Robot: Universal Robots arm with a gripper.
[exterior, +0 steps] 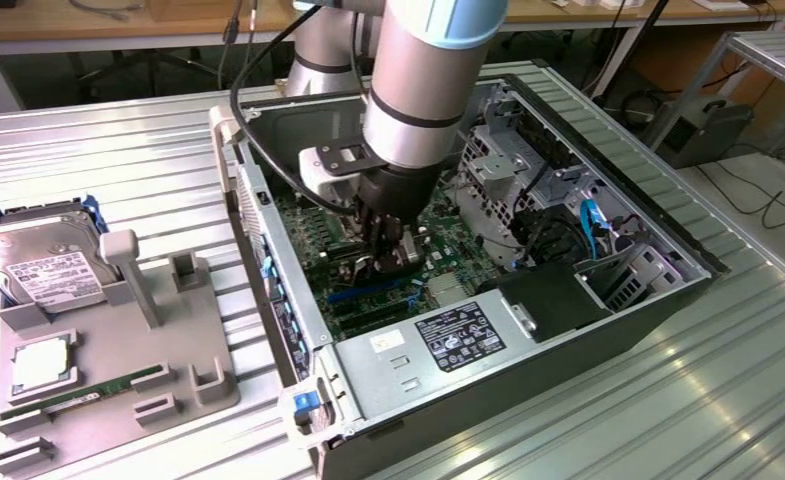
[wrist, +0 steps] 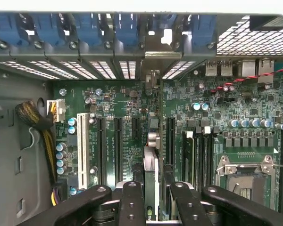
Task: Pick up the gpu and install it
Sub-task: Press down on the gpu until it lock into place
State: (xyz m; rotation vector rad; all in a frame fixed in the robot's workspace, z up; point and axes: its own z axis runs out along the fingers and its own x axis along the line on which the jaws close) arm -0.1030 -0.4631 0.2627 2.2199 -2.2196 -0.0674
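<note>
The arm reaches down into the open case (exterior: 499,300), and its gripper (exterior: 381,250) sits low over the motherboard (wrist: 127,117). The jaws are clamped on the gpu (wrist: 151,174), which stands on edge between them, seen edge-on in the wrist view as a thin pale strip running toward the rear wall of the case. It lines up with the gap between 2 long black slots (wrist: 119,141), its far end near the silver bracket (wrist: 153,77) at the vented rear panel; whether its edge is already seated in a slot cannot be told. Close around it stand a white slot (wrist: 83,143), blue capacitors (wrist: 71,125), a yellow-black cable bundle (wrist: 40,127), the empty CPU socket (wrist: 247,172) and a row of blue slot clips (wrist: 89,26). In the exterior view the arm's body hides most of the card and the board beneath. Outside the case, on the ribbed metal counter (exterior: 125,150), a grey fixture (exterior: 112,350) carries a hard drive (exterior: 39,265), a CPU (exterior: 43,365) and a green memory stick (exterior: 79,395). The power supply (exterior: 466,335) fills the near corner of the case.
</note>
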